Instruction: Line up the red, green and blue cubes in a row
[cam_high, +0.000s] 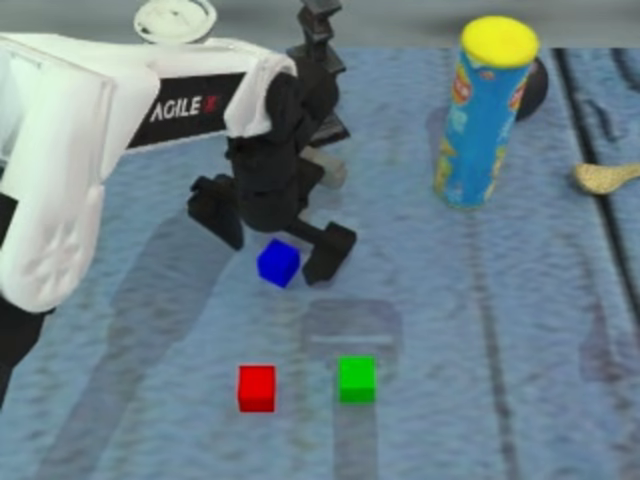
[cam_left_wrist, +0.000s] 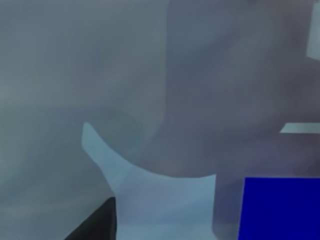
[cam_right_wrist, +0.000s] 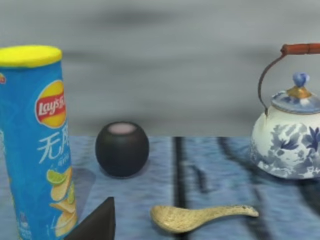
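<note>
1. Where the left gripper (cam_high: 272, 237) hangs over the middle of the table (cam_high: 500, 330), its two black fingers stand wide apart, one on each side of the blue cube (cam_high: 278, 263); they do not look closed against it, though actual contact cannot be judged from above.
2. That blue cube sits tilted between the fingertips, and in the left wrist view it shows as a deep blue face (cam_left_wrist: 280, 207) at the frame's edge, with a dark finger (cam_left_wrist: 95, 225) showing at the frame's edge.
3. Nearer the front of the table, the red cube (cam_high: 256, 387) and the green cube (cam_high: 356, 379) rest flat, side by side with a gap between them, red to the left and green to the right. Both lie well apart from the blue cube, which is farther back and roughly above the gap.
4. Farther out, a blue chip can (cam_high: 485, 110) with a yellow lid stands upright at the back right, a dark round pot (cam_right_wrist: 122, 149) just behind it.
5. A tan spoon (cam_high: 605, 177) lies near the right edge, and the right wrist view also shows a blue-and-white teapot (cam_right_wrist: 287, 140).
6. Of the right gripper, only a dark finger tip (cam_right_wrist: 97, 222) appears in its own wrist view; whether it is open cannot be told.
</note>
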